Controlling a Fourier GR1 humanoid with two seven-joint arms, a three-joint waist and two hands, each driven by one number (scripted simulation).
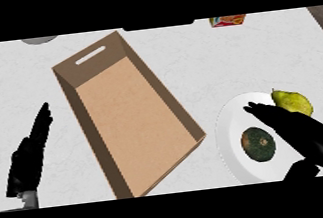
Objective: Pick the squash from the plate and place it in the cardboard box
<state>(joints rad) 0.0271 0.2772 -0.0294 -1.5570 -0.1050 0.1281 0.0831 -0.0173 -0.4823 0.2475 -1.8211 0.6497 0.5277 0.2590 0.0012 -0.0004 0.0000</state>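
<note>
at the lower right of the frame the right hand [300,128] is seen nearest the camera, its fingers stretched out straight and held together over the white plate [229,123], the tips reaching toward the plate's upper edge. nothing is held in it. the squash [257,144], dark green and rounded, is seen lying on the plate just left of that hand, apparently uncovered; whether it is touched by the hand's edge cannot be told. its outline is slightly taller than wide, so its long axis is judged to run roughly up and down the frame, with a small pale spot near its centre that may be a stem end facing up. a yellow-green pear [292,101] is seen at the plate's upper right rim.

the cardboard box [93,68] is set left of the plate, open, with nothing inside it. the task is judged barely begun: grasping, lifting, carrying and placing are all left.

at the lower left the left hand [29,159] is shown resting, fingers straight.
</note>
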